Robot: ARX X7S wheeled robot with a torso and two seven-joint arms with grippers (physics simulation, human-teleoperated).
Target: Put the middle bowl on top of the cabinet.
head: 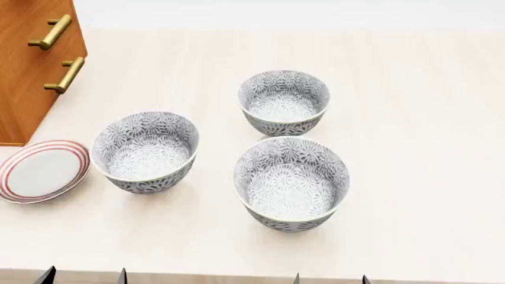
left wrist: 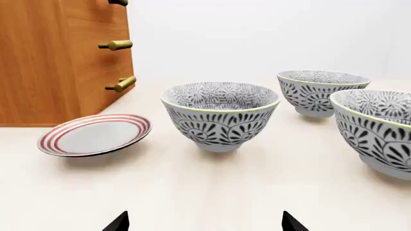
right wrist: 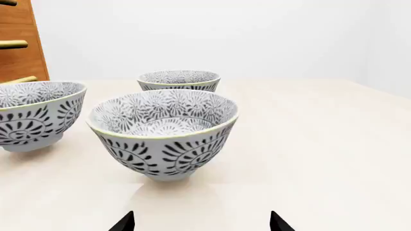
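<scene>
The left gripper is spread wide. Only its two dark fingertips show, and they hold and touch nothing. The right gripper is just as widely parted and also empty, both low over the near edge of the table.

The pale beige, matte, flat table lies open and smooth on the side away from the cabinet. The orange-brown wooden cabinet stands on it as a large, straight-edged block with visible grain. Brass bar handles jut from its drawer front towards the bowls.

The three deep round white bowls with a dense grey-black leaf pattern and pale rims all stand upright on the table, apart from one another. None is on the cabinet.

One patterned bowl stands nearest the cabinet's front corner. The middle bowl, as far as the near-triangular layout lets me judge, is the next one out from the cabinet, level with its handles. The third patterned bowl sits farthest from the cabinet, close beside the middle bowl with a narrow gap between them.

A shallow glossy white plate with red rings lies just off the cabinet's front corner, right beside the first bowl.
</scene>
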